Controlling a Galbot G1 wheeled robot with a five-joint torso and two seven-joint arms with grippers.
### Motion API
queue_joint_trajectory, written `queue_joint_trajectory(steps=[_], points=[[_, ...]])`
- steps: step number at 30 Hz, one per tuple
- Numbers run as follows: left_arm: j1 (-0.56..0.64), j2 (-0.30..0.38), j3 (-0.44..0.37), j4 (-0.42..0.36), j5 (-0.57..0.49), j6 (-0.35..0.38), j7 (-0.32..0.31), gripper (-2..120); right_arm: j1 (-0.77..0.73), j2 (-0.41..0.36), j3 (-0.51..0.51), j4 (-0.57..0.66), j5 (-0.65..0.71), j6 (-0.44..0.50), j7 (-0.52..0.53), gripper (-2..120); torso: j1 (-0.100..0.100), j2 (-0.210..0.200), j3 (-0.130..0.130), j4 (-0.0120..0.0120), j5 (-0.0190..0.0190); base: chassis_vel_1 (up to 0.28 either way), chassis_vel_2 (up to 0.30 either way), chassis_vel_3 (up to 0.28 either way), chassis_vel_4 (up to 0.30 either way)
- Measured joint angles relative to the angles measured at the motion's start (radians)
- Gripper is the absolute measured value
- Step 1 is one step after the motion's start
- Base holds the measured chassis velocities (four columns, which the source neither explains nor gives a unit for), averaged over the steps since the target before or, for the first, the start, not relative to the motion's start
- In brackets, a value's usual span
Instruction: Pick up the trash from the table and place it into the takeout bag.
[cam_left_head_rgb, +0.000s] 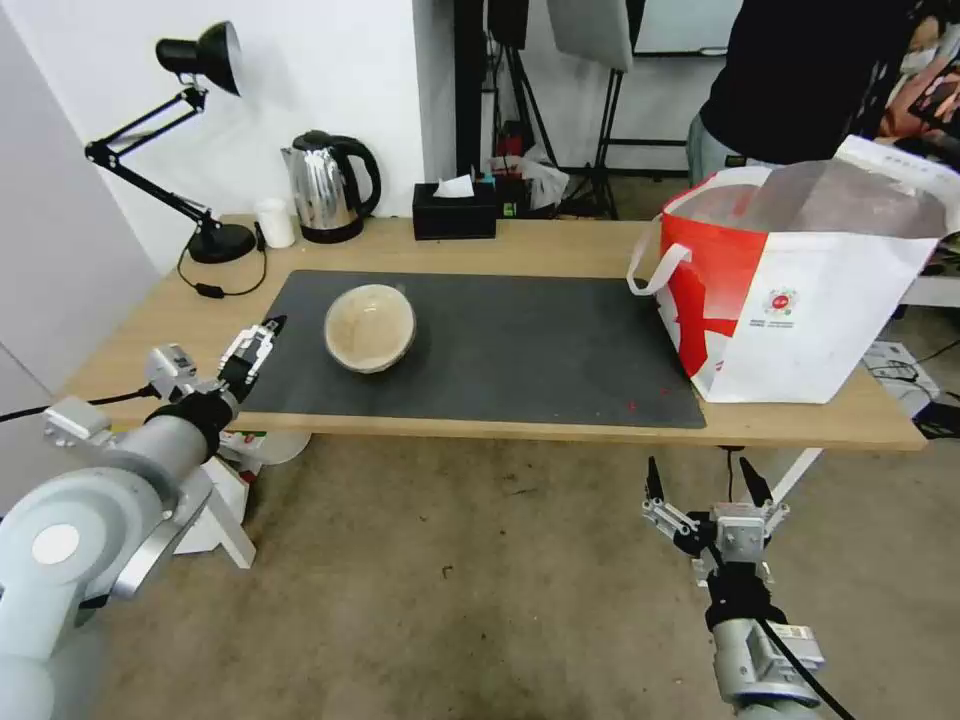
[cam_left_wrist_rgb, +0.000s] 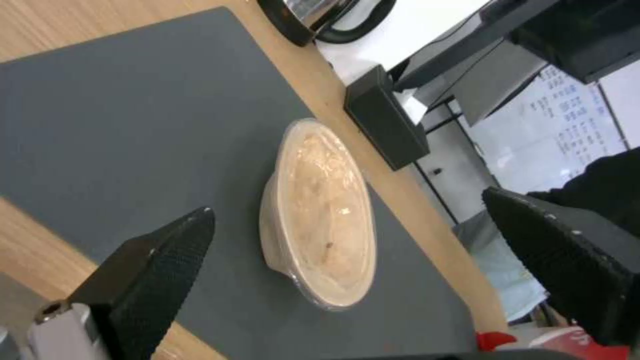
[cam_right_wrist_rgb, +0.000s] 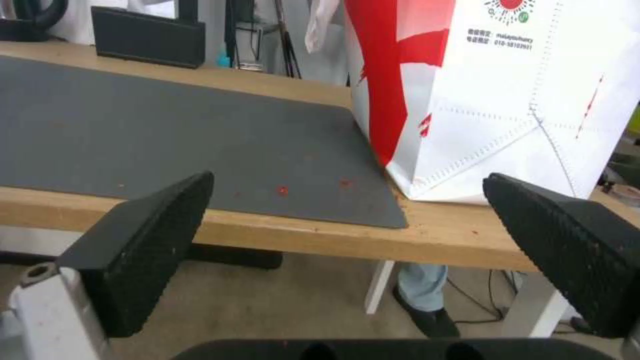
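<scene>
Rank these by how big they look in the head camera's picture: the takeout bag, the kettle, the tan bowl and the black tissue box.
1. Takeout bag, by far the largest.
2. Kettle and tan bowl: too close to rank, and the bowl sits nearer the camera.
3. Black tissue box, the smallest.

Lighting: bright, even, diffuse across my head view; shadows faint. Glare: small highlights on the kettle (cam_left_head_rgb: 328, 186) and on the film over the tan bowl (cam_left_wrist_rgb: 323, 212). Distortion: wide-angle bending near head-view edges. Focus: my wrist views run soft, background whiteboard washed out.
</scene>
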Motion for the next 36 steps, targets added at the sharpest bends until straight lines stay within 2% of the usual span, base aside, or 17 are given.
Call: queue_joint_trajectory(steps=[10,23,36], points=[[-0.102,0.051,0.069,0.057,-0.026,-0.005,-0.045,100,0.000,0.000,0.000,0.000,0.000,0.000,0.000,100,0.000,0.000,0.000,0.0000,0.0000,0.000,0.000,0.000,0.000],[-0.193,0.064,0.126,0.152,-0.035,0.003,-0.093,100,0.000,0.000,0.000,0.000,0.000,0.000,0.000,100,0.000,0.000,0.000,0.0000,0.0000,0.000,0.000,0.000,0.000],[-0.240,0.024,0.177,0.218,-0.028,0.009,-0.105,100,0.000,0.000,0.000,0.000,0.000,0.000,0.000,100,0.000,0.000,0.000,0.0000,0.0000,0.000,0.000,0.000,0.000]])
